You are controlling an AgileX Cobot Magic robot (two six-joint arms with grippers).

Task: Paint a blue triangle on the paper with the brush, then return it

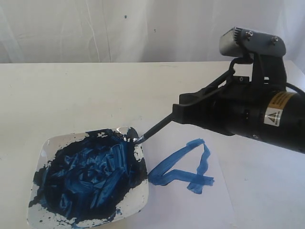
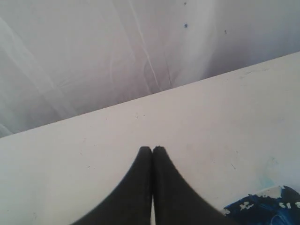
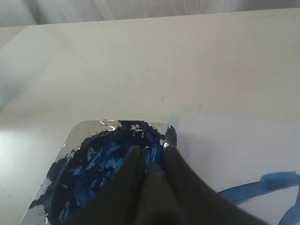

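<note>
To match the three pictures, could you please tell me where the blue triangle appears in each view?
Exterior view: the blue triangle lies lower right of centre, just right of the paint plate.
Left wrist view: not in it.
Right wrist view: part of it in the picture's lower right corner.
Shared landmark: the paint plate, seen in all three views.

My black right gripper [image 1: 180, 110] clamps the thin black-handled brush [image 1: 156, 128], its tip on the rim of the paint-smeared white square plate [image 1: 47, 143], just beside the rough mid-blue triangle outline [image 1: 164, 169] on white paper [image 1: 186, 205].
</note>
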